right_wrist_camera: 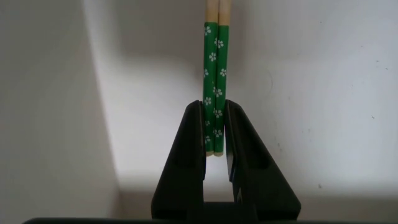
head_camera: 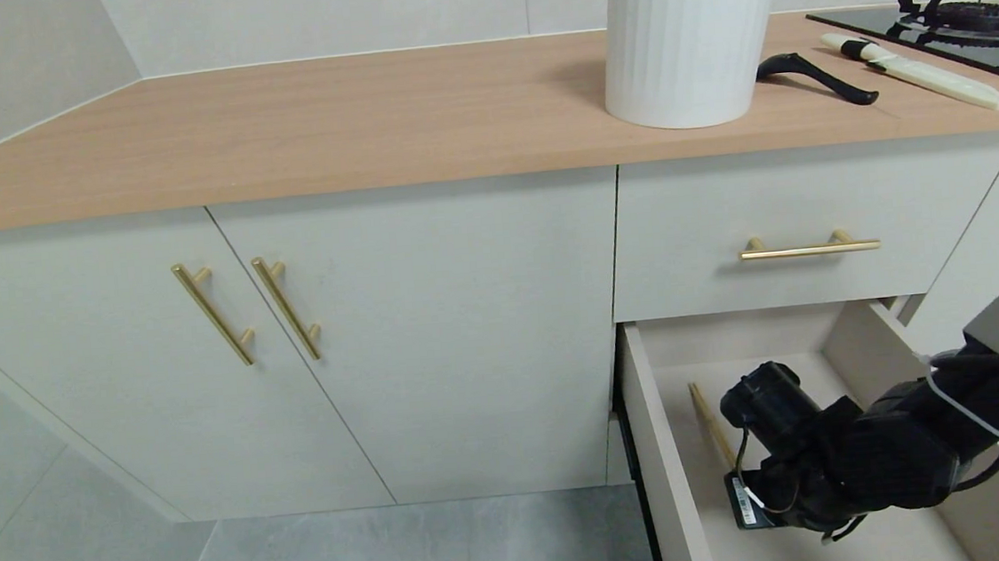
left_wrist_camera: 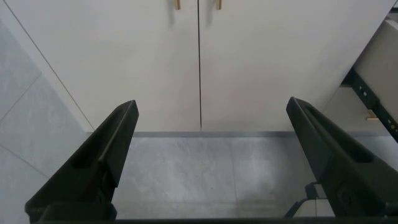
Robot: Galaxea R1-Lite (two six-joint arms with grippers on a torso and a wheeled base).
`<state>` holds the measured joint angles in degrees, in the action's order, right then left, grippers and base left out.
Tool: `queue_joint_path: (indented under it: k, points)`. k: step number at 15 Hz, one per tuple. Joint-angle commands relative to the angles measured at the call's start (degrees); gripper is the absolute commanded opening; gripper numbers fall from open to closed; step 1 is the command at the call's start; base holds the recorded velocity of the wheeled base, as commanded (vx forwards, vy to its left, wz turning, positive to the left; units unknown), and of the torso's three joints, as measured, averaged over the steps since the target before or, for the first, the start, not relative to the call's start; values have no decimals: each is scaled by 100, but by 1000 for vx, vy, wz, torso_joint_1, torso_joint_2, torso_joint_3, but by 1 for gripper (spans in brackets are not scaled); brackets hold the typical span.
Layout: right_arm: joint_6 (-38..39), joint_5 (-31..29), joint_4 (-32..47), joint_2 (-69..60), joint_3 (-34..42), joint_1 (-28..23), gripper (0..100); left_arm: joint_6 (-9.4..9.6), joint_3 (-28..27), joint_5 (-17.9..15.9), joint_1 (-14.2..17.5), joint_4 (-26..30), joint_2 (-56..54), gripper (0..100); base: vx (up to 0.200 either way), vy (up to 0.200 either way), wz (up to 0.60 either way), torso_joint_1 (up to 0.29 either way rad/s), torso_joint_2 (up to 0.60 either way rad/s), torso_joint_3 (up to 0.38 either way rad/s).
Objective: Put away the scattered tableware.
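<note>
A pair of chopsticks (right_wrist_camera: 215, 62), green with white flower marks at the end and bare wood beyond, sits between the fingers of my right gripper (right_wrist_camera: 215, 115), which is shut on them. This gripper is down inside the open lower drawer (head_camera: 657, 446), near its left wall, and the chopsticks' wooden part (head_camera: 709, 423) pokes out ahead of the wrist. On the countertop lie a black ladle (head_camera: 813, 76) and a white knife (head_camera: 920, 71). My left gripper (left_wrist_camera: 212, 107) is open and holds nothing, facing the cabinet doors low over the grey floor.
A tall white ribbed container (head_camera: 683, 34) stands on the wooden countertop (head_camera: 274, 129), with a gas hob (head_camera: 969, 16) at the far right. A shut drawer with a gold handle (head_camera: 809, 248) is above the open one. Double cabinet doors (head_camera: 291, 350) are to the left.
</note>
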<state>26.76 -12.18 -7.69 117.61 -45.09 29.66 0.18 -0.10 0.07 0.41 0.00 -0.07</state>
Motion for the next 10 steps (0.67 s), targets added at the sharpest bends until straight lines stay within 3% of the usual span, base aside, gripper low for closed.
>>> queue_joint_path:
  k: [1, 8, 9, 10]
  points:
    - [-4, -48, -83, 297, 53, -4, 0, -1, 1, 1, 2, 0, 7, 100, 0, 0, 0, 0, 0, 0]
    - [-4, -83, -277, 323, 124, -4, 0, -1, 1, 1, 2, 0, 7, 100, 0, 0, 0, 0, 0, 0]
    - [-4, -83, -277, 315, 124, -4, 100, -1, 1, 1, 2, 0, 7, 100, 0, 0, 0, 0, 0, 0]
    - [-4, -74, -277, 306, 124, -4, 100, -1, 1, 1, 2, 0, 7, 100, 0, 0, 0, 0, 0, 0]
